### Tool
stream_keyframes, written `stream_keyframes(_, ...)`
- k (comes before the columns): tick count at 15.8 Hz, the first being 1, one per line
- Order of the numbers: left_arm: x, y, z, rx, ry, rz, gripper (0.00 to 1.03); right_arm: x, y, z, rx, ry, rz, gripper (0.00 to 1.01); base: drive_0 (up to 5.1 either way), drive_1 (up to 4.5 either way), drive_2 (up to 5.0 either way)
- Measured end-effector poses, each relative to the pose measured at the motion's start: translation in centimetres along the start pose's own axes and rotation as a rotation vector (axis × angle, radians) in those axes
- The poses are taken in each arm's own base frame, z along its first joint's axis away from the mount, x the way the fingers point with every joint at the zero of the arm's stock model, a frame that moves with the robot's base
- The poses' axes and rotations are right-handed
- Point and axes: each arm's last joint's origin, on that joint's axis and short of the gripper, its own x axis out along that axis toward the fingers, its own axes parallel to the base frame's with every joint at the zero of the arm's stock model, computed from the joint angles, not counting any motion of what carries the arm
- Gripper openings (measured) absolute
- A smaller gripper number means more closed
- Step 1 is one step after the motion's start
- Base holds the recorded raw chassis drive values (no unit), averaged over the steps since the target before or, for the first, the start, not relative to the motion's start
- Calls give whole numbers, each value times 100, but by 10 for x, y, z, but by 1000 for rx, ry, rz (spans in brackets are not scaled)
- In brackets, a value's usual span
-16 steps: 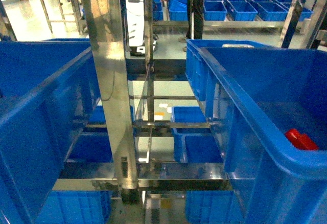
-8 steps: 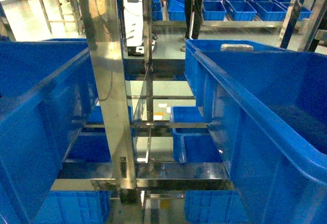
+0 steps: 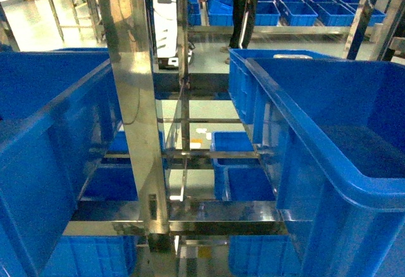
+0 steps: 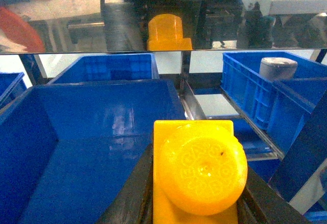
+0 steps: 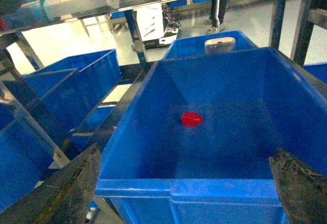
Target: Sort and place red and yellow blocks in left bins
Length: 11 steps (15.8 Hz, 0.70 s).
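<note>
My left gripper (image 4: 196,203) pinches the yellow one-stud brick (image 4: 196,175) above the blue crate (image 4: 102,132); releasing near its rim risks a bounce-out.

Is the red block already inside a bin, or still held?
Inside. The red block lies on the floor of the blue bin, below the open right gripper, whose fingers stand apart with nothing between them.
</note>
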Motion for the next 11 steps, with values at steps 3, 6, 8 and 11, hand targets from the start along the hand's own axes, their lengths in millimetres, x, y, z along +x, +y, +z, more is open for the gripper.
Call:
stream_keyframes(3,0,0,0,0,0,0,27,-2,-2,2,-17,-5,-10,98,0,0,0)
stream_keyframes(6,0,0,-2,0,20,3,27,-2,-2,2,-20,-5,-11,98,0,0,0)
stream_keyframes(8,6,8,-16,17,156,58,27,-2,-2,2,-20,-5,-10,98,0,0,0)
stream_keyframes(11,18,24,-41,60,268,111,27,-2,-2,2,-20,-4,-10,98,0,0,0)
